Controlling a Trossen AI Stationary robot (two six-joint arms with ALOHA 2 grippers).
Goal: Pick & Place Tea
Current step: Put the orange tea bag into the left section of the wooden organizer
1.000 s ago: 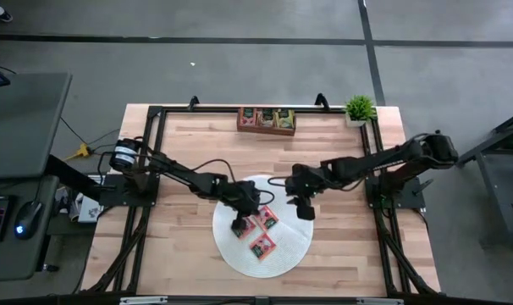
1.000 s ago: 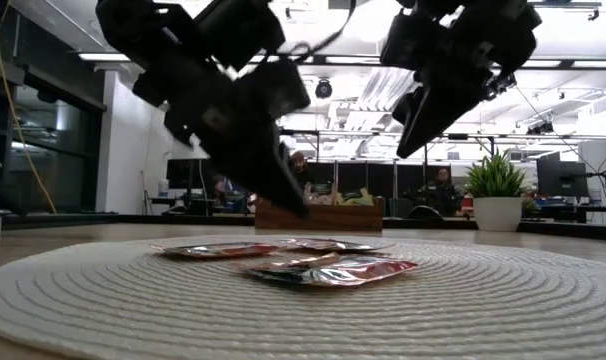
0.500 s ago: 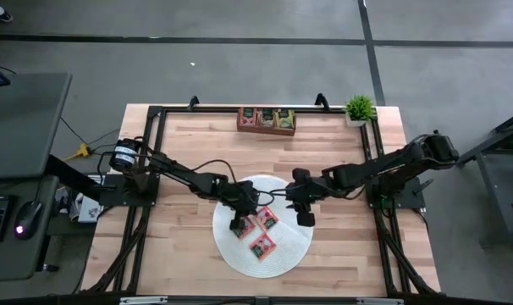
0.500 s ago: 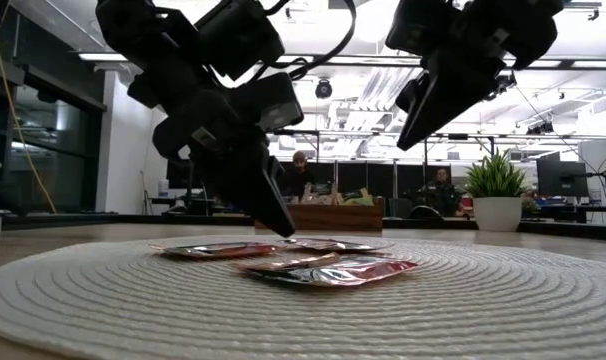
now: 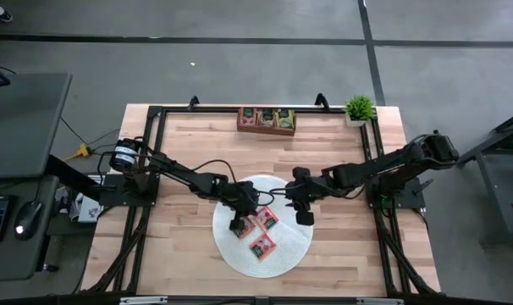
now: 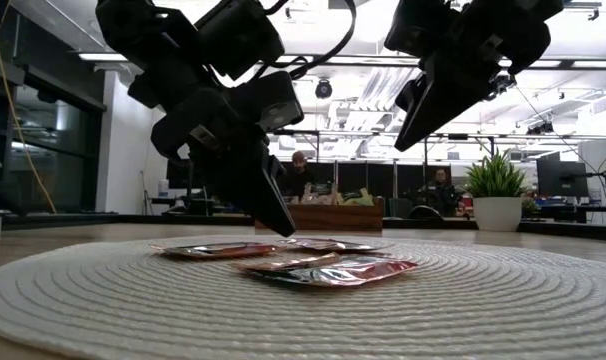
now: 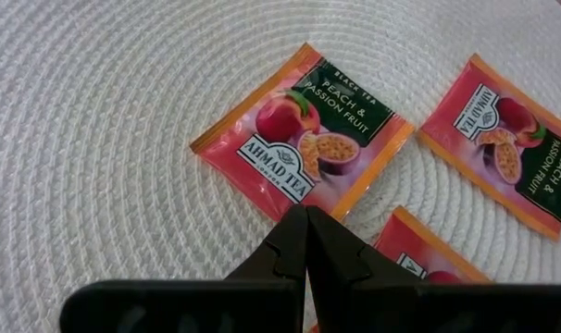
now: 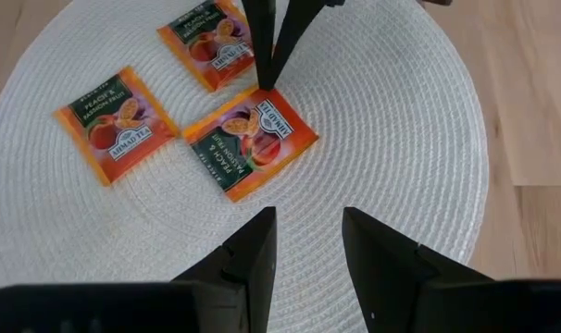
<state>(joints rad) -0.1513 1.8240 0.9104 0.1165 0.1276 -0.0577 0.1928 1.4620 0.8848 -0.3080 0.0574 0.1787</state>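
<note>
Two tools over three tea packets on the white mat

The left tool has its fingers pressed together, holding nothing, its tip low over the round white woven mat at the corner of one peach-and-passion-fruit tea packet. The right tool hovers higher above the mat with its fingers parted and nothing between them, looking down on that packet. Two more packets lie flat on the mat just beside it, none overlapping in the overhead views. The mat sits near the front middle of the wooden table; at the far edge stands the brown wooden tray with packets in its compartments, and a small potted plant stands beside it.
</note>
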